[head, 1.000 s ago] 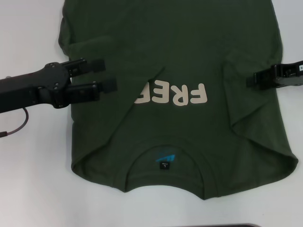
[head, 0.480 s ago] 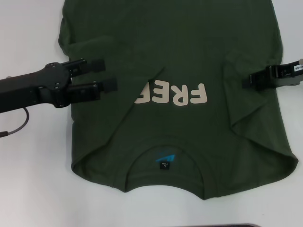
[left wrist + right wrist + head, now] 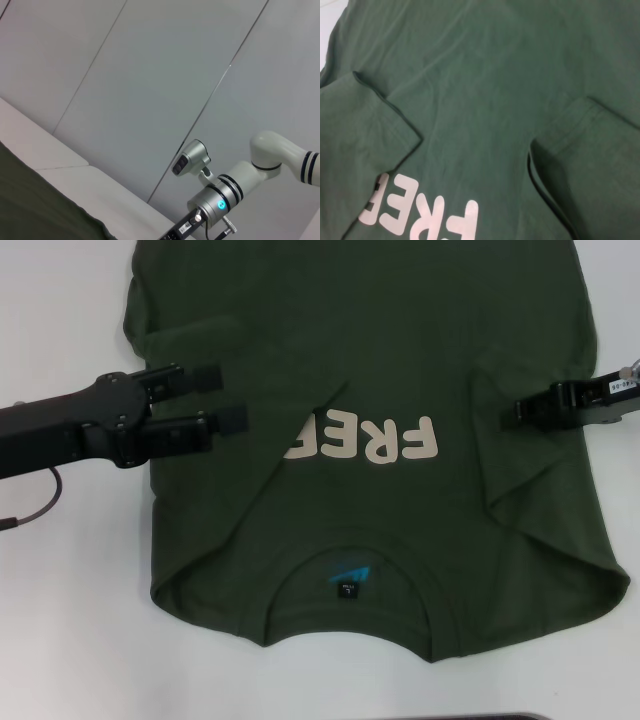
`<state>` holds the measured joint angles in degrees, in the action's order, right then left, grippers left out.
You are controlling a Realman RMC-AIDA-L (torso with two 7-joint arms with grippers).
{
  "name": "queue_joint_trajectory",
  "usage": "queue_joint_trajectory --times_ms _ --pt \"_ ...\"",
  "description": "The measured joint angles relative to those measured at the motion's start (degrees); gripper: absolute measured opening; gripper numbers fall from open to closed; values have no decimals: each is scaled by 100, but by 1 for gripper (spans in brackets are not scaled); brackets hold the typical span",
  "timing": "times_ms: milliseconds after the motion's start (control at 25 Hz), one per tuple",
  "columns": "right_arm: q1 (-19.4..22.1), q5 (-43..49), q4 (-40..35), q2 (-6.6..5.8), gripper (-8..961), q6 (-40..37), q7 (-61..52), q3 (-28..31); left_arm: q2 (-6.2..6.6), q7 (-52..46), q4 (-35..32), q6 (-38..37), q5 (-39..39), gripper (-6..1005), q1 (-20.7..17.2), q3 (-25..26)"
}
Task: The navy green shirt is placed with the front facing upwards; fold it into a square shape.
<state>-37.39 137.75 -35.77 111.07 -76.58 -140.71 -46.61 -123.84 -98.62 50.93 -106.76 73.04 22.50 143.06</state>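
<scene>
The navy green shirt (image 3: 380,340) lies flat, front up, with its cream lettering (image 3: 365,440) and blue neck label (image 3: 348,580) showing. Both side parts are folded inward over the chest, and the left fold covers the end of the lettering. My left gripper (image 3: 225,398) hovers open over the shirt's left folded part with nothing between its fingers. My right gripper (image 3: 512,412) reaches in over the shirt's right folded part. The right wrist view shows only the shirt (image 3: 485,90), with the two sleeve hems (image 3: 385,105) turned inward.
The white table (image 3: 60,590) surrounds the shirt on the left, right and near sides. A dark object (image 3: 470,716) shows at the near edge. The left wrist view shows a grey wall and my right arm (image 3: 220,200).
My right gripper has slid leftward, farther in over the shirt's right side. The left gripper and the shirt have not moved.
</scene>
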Motion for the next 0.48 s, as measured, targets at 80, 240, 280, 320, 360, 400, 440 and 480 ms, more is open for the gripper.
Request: queue_joint_trajectory --times_ms 80,240,280,320,360,400,440,480 --pt "-10 0 0 12 567 -6 -1 -4 0 0 -1 0 0 900 0 0" --pt "-32 -1 0 40 566 -30 -7 -7 0 0 -4 0 0 900 0 1" --pt "-40 -5 0 49 566 -45 -7 -6 0 1 -4 1 0 900 0 2" --pt "-48 -11 0 60 566 -58 -6 -7 0 2 -4 0 0 900 0 3" --pt "-58 -20 0 71 566 -64 -5 -6 0 3 -5 0 0 900 0 5" --pt "-69 -31 1 82 566 -75 -3 -6 0 5 -5 0 0 900 0 9" --pt "-84 -39 4 97 566 -96 -3 -4 0 10 -5 0 0 900 0 14" --pt "-96 -44 6 109 566 -112 -1 2 0 12 -5 0 0 900 0 20"
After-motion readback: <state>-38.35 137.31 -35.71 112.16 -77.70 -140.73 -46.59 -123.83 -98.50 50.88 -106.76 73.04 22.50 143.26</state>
